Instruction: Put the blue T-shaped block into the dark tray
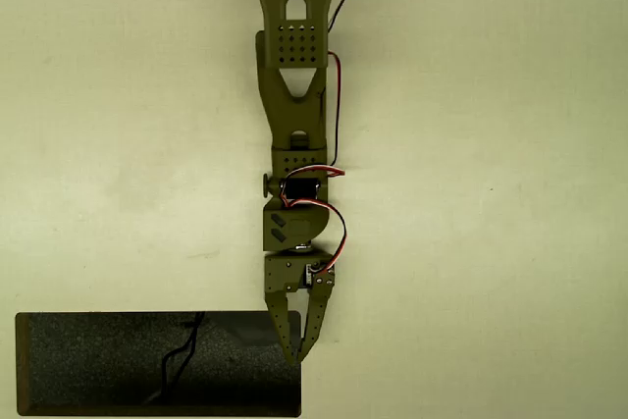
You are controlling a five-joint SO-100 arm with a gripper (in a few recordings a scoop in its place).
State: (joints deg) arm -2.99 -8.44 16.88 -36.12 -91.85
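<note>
- The table (491, 144) is a pale, plain surface across the whole overhead view.
- The dark tray (98, 365) lies along the lower left of the frame, a long black rectangle with a speckled floor and a thin dark line running down its middle.
- The arm (294, 95) reaches down from the top centre, olive green, with red and black wires along its right side.
- The gripper (298, 348) sits at the lower centre, tips over the tray's right-hand end; the fingers meet at a point, so it looks closed, with nothing visible between them.
- I cannot make out the blue T-shaped block, so whether it is delivered cannot be judged.
</note>
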